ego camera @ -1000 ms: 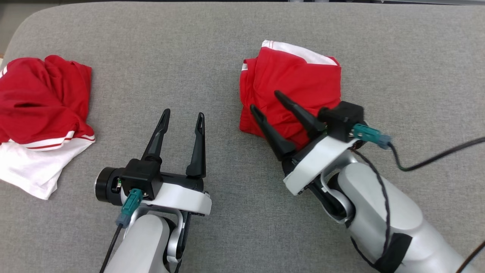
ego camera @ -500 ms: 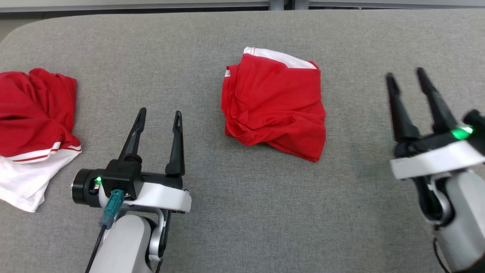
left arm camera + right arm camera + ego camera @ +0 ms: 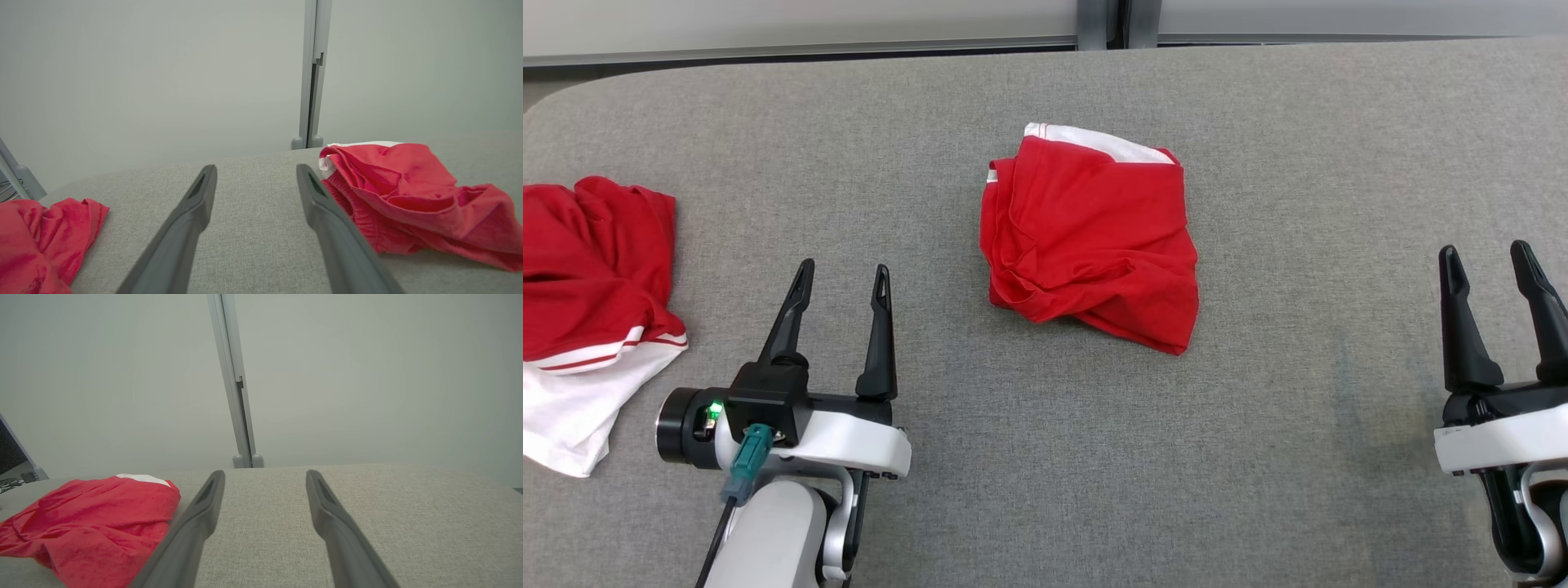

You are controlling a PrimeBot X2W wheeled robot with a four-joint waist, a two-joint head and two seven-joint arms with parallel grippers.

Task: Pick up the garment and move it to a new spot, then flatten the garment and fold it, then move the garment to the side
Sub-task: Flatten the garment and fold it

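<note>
Here, the left pincer [image 3: 843, 266] is over the near left of the grey tabletop [image 3: 1298, 163], its two dark fingers spread wide with nothing between them. The right pincer [image 3: 1483, 247] is at the far right, likewise wide open and empty, its fingers pointing away from the robot. Between them, well apart from both, the red garment [image 3: 1090, 237] lies folded in a rumpled bundle, a white band along its far edge. A second red-and-white garment [image 3: 588, 278] lies crumpled at the tabletop's left edge.
</note>
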